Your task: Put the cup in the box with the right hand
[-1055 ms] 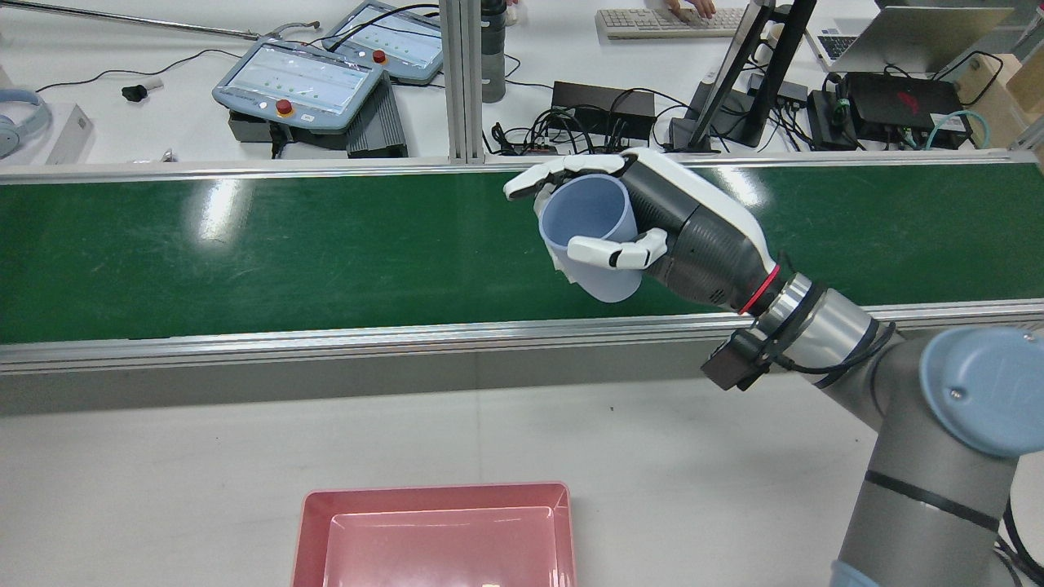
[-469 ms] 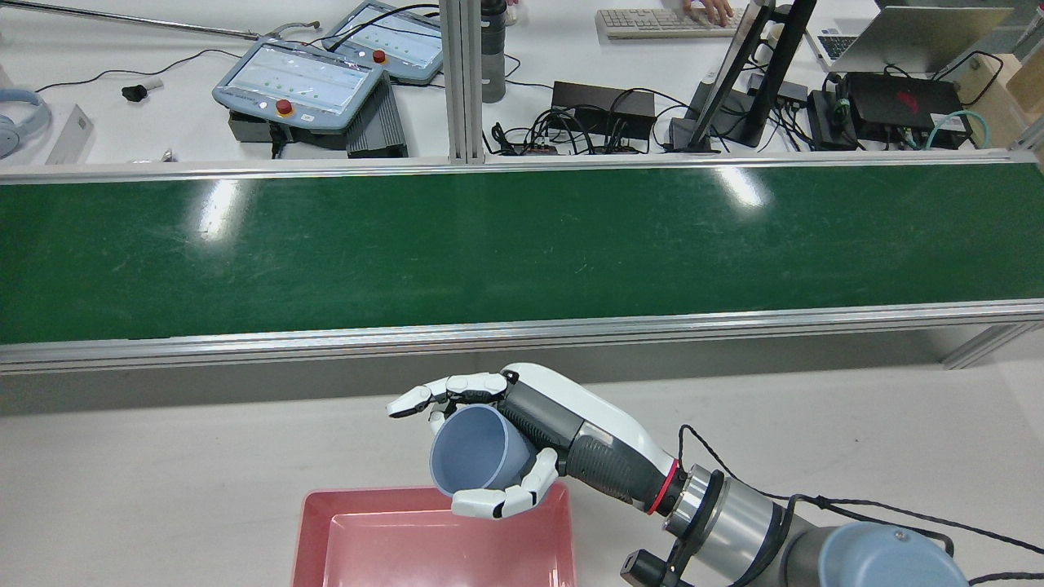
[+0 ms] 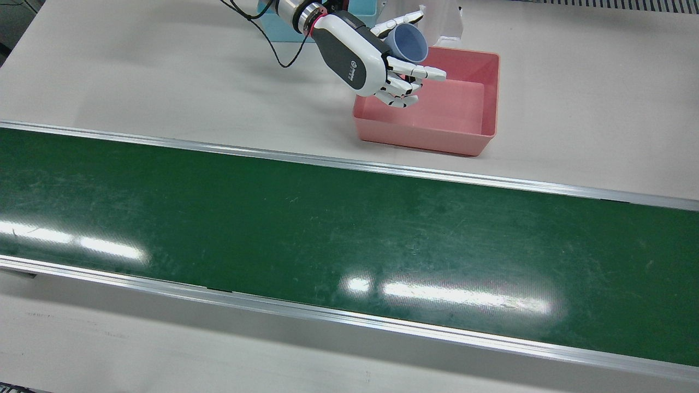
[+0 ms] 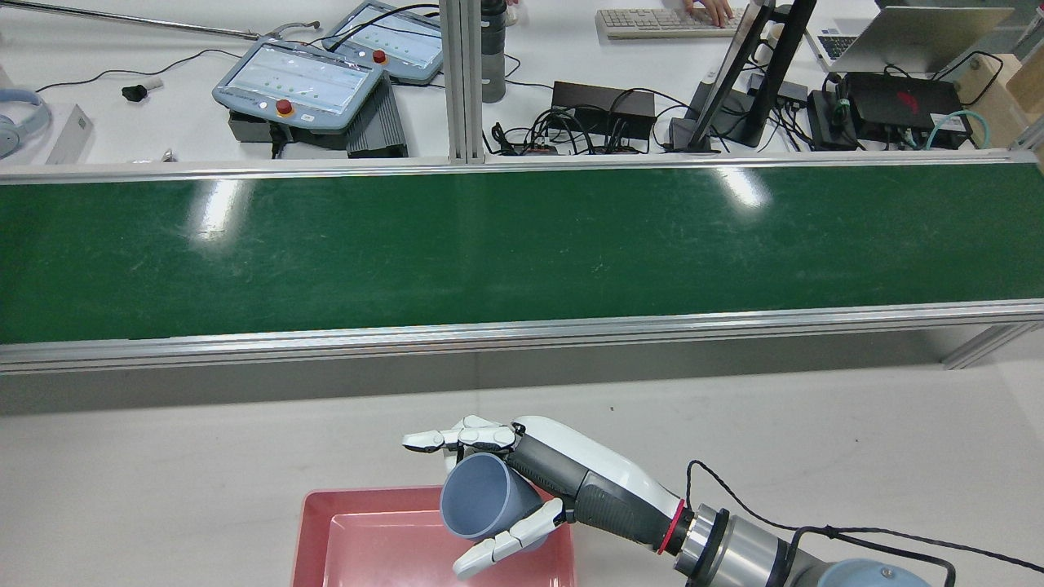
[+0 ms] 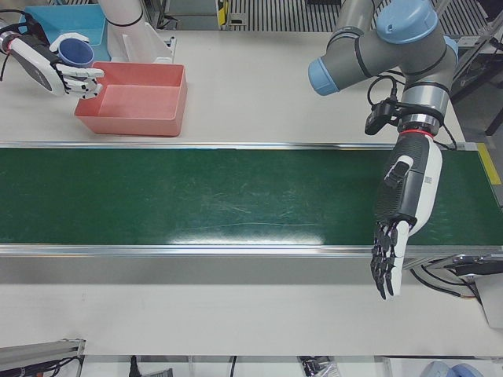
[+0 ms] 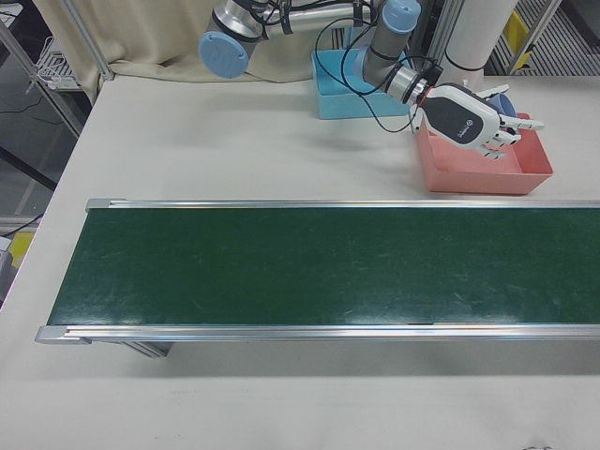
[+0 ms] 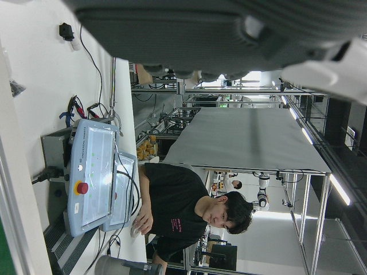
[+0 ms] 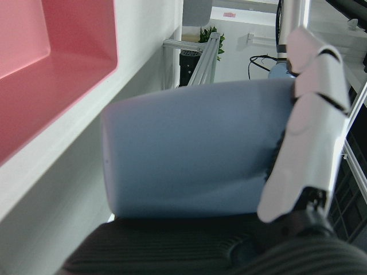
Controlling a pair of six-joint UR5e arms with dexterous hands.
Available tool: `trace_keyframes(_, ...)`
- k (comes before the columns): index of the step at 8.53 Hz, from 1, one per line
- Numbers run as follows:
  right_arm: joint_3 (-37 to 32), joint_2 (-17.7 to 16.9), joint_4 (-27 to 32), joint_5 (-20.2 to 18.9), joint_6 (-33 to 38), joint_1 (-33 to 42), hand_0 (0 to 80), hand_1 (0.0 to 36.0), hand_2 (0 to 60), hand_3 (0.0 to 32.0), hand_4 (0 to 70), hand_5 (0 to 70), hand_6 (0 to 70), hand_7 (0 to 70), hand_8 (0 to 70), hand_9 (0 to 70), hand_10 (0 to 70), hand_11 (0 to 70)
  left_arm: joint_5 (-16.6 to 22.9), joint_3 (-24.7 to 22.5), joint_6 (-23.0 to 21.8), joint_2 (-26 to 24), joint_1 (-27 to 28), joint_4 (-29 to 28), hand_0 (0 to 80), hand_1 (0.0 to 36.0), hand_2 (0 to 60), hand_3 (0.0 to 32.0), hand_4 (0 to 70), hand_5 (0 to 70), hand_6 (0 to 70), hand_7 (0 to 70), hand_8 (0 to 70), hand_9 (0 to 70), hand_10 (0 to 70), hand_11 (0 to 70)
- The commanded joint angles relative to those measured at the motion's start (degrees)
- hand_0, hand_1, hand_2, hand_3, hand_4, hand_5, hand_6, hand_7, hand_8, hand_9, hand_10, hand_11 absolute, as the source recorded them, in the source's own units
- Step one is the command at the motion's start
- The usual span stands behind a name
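The right hand [image 4: 522,489] grasps the blue cup [image 4: 485,497], upright with its mouth facing up, above the corner of the pink box [image 3: 469,142] nearest the right arm, fingers partly spread around it. The box sits on the white surface [image 3: 164,82] beside the green belt [image 3: 327,240]. The left hand [image 5: 393,251] hangs released over the belt's far end from the box, fingers pointing nearly level and holding nothing.
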Motion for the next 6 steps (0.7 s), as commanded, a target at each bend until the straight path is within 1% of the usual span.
trace_keyframes(1, -0.28, -0.14, 0.01, 0.07, -0.12, -0.74, 52.6, 26.9, 16.7, 0.0, 0.0, 6.1, 0.0, 0.0, 0.0, 0.0, 0.0, 0.0, -0.02, -0.03, 0.00, 0.00, 0.00, 0.07, 0.0, 0.0, 0.0, 0.0, 0.0, 0.0, 0.0, 0.0, 0.0, 0.0, 0.0, 0.0)
trace_keyframes(2, -0.28, -0.14, 0.01, 0.07, -0.12, -0.83, 52.3, 25.6, 12.2, 0.0, 0.0, 5.7, 0.0, 0.0, 0.0, 0.0, 0.0, 0.0, 0.07, -0.03, 0.00, 0.00, 0.00, 0.07, 0.0, 0.0, 0.0, 0.0, 0.0, 0.0, 0.0, 0.0, 0.0, 0.0, 0.0, 0.0)
trace_keyframes(3, -0.28, -0.22, 0.01, 0.07, -0.03, -0.83, 51.9, 25.3, 12.4, 0.0, 0.0, 5.6, 0.0, 0.0, 0.0, 0.0, 0.0, 0.0, -0.02, -0.03, 0.00, 0.00, 0.00, 0.07, 0.0, 0.0, 0.0, 0.0, 0.0, 0.0, 0.0, 0.0, 0.0, 0.0, 0.0, 0.0)
trace_keyframes(4, 1.20, -0.49, -0.08, 0.07, 0.67, 0.65, 51.8, 25.0, 12.1, 0.0, 0.0, 5.6, 0.0, 0.0, 0.0, 0.0, 0.0, 0.0, -0.02, -0.03, 0.00, 0.09, 0.00, -0.01, 0.0, 0.0, 0.0, 0.0, 0.0, 0.0, 0.0, 0.0, 0.0, 0.0, 0.0, 0.0)
trace_keyframes(5, 6.44, -0.40, -0.60, 0.16, 0.24, 5.80, 51.7, 25.0, 12.4, 0.0, 0.0, 5.6, 0.0, 0.0, 0.0, 0.0, 0.0, 0.0, -0.02, -0.03, 0.00, 0.00, 0.00, -0.01, 0.0, 0.0, 0.0, 0.0, 0.0, 0.0, 0.0, 0.0, 0.0, 0.0, 0.0, 0.0)
trace_keyframes(6, 8.92, -0.31, -0.78, 0.51, 1.89, 15.16, 51.8, 25.6, 14.2, 0.0, 0.0, 5.7, 0.0, 0.0, 0.0, 0.0, 0.0, 0.0, -0.02, -0.03, 0.00, 0.00, 0.00, 0.07, 0.0, 0.0, 0.0, 0.0, 0.0, 0.0, 0.0, 0.0, 0.0, 0.0, 0.0, 0.0)
